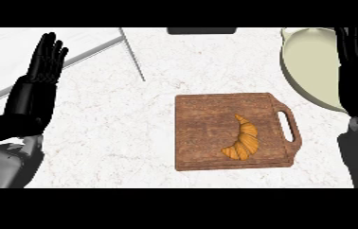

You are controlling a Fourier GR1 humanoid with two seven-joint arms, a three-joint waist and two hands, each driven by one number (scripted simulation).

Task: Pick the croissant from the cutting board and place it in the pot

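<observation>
Head view: the marble counter (105,128) carries a brown wooden cutting board (206,128), which sits right of the counter's middle, toward the near edge, with its handle loop pointing to the right edge. The croissant (243,140) lies flat on the right half of the board, just beside the handle and closer to the board's near right corner. It is curved, with its tips at the far end and the near left. Nothing touches it.

The cream pot (311,67) stands at the far right of the counter, apart from the board and cut off by the view's right side.

The left hand (38,74) shows near the counter's left edge, resting with its fingers straight, pointing up and held close together, well apart from the board.

Only a dark sliver of the right hand (350,67) shows along the right side, in front of the pot; how its fingers stand cannot be told.

A dark flat object (201,30) sits at the far edge.
</observation>
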